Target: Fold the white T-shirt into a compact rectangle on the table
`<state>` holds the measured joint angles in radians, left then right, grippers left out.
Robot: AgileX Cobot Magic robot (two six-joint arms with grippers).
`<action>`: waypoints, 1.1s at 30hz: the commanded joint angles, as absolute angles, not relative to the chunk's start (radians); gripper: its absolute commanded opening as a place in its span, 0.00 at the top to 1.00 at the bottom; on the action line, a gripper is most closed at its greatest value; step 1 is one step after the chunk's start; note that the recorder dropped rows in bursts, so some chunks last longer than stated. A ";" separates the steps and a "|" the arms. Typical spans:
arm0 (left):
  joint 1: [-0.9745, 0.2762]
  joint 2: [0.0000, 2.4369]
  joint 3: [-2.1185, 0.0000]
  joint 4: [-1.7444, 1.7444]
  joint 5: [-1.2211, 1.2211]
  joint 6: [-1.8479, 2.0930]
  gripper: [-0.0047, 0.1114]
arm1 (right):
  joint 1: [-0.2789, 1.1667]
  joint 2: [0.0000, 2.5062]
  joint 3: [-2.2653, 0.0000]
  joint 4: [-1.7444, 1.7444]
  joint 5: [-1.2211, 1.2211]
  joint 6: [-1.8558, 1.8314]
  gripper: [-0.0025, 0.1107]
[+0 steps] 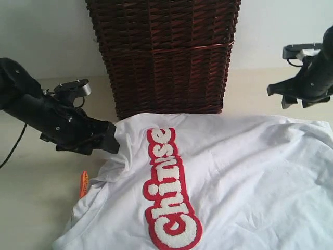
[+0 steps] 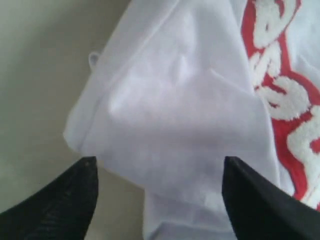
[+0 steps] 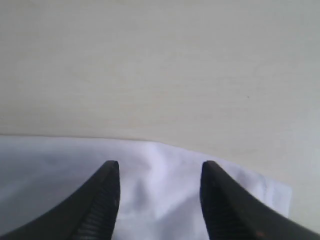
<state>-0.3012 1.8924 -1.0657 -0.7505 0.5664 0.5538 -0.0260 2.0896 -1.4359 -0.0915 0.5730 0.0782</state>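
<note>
The white T-shirt (image 1: 234, 172) lies spread on the table (image 1: 31, 208), its red-outlined "Chinese" lettering (image 1: 166, 192) facing up and an orange neck tag (image 1: 82, 183) poking out at its left edge. My left gripper (image 1: 111, 141) is low at the shirt's bunched left part, and it stands open with a folded sleeve of the shirt (image 2: 170, 115) between its spread fingers (image 2: 85, 172). My right gripper (image 1: 283, 96) hangs above the shirt's far right edge. It is open over the hem of the T-shirt (image 3: 160, 195), holding nothing, with bare table (image 3: 160, 65) beyond.
A dark brown wicker basket (image 1: 166, 57) stands at the back centre, right behind the shirt's far edge. Pale table surface shows to the left of the shirt and at the back right beside the basket.
</note>
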 commanded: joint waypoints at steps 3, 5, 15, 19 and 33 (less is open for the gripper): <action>-0.299 2.008 -1.158 -0.850 0.566 0.648 0.43 | 0.066 1.949 -1.434 -0.084 0.634 0.073 0.54; -0.299 2.017 -1.169 -0.846 0.559 0.683 0.59 | 0.082 1.935 -1.434 -0.087 0.652 0.062 0.55; -0.173 1.912 -1.232 -0.674 0.625 0.620 0.95 | 0.087 1.932 -1.432 0.032 0.697 -0.055 0.59; -0.099 1.878 -1.247 -0.631 0.637 0.571 0.95 | 0.087 1.932 -1.432 0.326 0.818 -0.343 0.59; 0.040 1.851 -1.247 -0.383 0.693 0.355 0.44 | 0.347 1.932 -1.290 0.539 1.090 -0.723 0.81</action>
<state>0.0282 1.8745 -1.2419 -0.3898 0.6772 0.3896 0.2811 1.9379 -1.3324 0.6063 1.1450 -0.7092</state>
